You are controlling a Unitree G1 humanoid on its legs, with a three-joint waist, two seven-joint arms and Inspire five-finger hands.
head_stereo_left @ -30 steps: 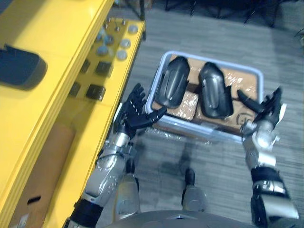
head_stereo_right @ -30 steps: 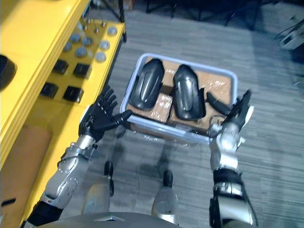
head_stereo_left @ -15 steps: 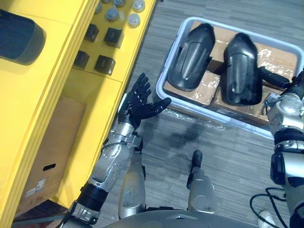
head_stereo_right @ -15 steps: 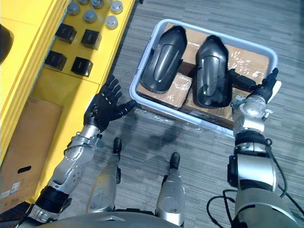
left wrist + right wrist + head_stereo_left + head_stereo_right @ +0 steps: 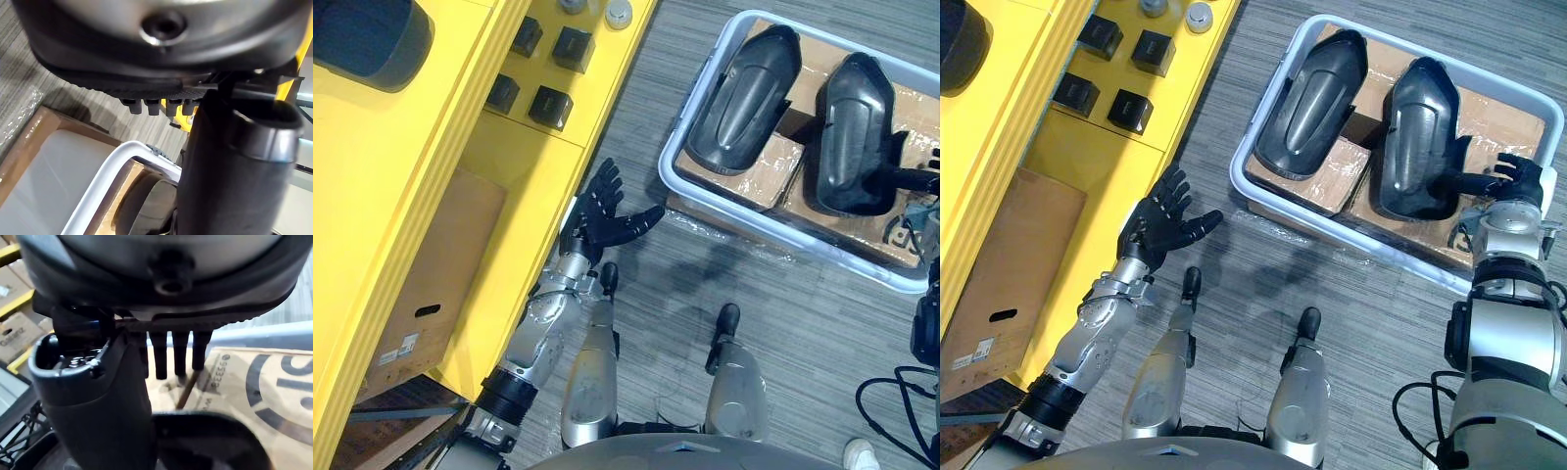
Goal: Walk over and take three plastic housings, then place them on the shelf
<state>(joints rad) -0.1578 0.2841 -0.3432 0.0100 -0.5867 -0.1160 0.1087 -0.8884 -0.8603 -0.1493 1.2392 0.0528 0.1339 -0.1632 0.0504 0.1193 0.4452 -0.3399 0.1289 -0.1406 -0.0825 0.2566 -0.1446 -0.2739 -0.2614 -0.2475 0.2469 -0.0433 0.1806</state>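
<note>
As the right eye view shows, right hand (image 5: 1518, 182) sits beside housing (image 5: 1418, 132).

The left arm (image 5: 540, 328) and right arm (image 5: 1508, 333) are showing rounded silver-grey shells, broken by black bands at the joints and narrowing to ribbed metal wrists. The left hand (image 5: 602, 217) and right hand (image 5: 1518, 181) are looking matt black throughout, with slim segmented fingers and a thicker thumb. Seen from the wrists, each hand's base is showing a dark curved casing with a ridged rubbery lip and one recessed screw (image 5: 164, 23).
</note>
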